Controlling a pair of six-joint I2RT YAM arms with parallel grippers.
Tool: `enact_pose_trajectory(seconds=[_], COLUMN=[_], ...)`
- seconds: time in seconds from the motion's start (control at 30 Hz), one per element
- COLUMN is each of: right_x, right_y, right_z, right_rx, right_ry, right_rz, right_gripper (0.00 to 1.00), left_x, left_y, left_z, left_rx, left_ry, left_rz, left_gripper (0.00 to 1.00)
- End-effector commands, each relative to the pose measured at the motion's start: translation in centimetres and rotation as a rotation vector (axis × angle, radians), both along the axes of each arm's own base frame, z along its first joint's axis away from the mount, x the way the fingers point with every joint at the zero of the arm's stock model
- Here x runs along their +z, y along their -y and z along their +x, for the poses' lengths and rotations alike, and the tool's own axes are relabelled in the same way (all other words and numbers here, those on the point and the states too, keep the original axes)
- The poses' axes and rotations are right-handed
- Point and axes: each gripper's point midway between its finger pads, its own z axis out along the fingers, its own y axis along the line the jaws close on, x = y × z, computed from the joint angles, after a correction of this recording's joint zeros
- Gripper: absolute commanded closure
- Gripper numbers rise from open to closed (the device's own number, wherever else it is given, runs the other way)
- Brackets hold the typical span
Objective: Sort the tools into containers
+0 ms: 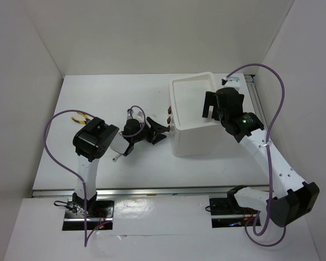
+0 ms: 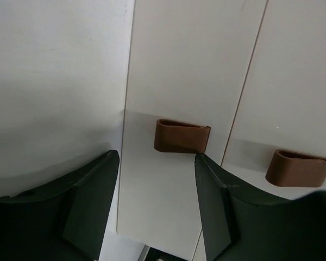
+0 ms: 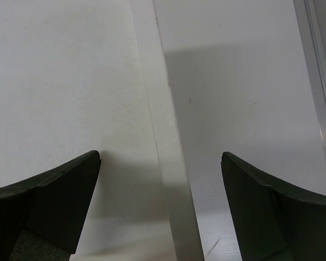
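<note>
I have the white box [image 1: 193, 140] at the right of the table [image 1: 98, 92]. Its top tray [image 1: 191, 81] shows bare white floor where the right arm does not cover it. The drawer fronts hide whatever is inside them. My left claw [image 2: 156, 157] is spread, with a brown drawer handle [image 2: 182, 136] just ahead of its tips and untouched. A second handle [image 2: 299, 167] sits to one side. My right claw [image 3: 160, 157] hangs over the tray, spread wide and holding nothing. The yellow-handled pliers [image 1: 80, 117] lie on the table, well left of the box.
</note>
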Motion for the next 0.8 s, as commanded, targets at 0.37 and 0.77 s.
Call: enact_pose_trajectory(seconds=[0.37,0.77], right_x=[0.1,0.4], right_y=[-0.3,-0.4], right_z=[-0.2,-0.3], right_rx=[0.011,0.011], right_ry=[0.021,0.023], right_rz=[-0.001,-0.006], right_gripper=[0.0,0.0], left_x=[3.7,2.0], left_y=[-1.5,-0.6], left_z=[1.9,2.6], left_rx=[0.062,0.048], left_ry=[0.136,0.103], left_rz=[-0.134,-0.139], left_gripper=[0.33,0.39])
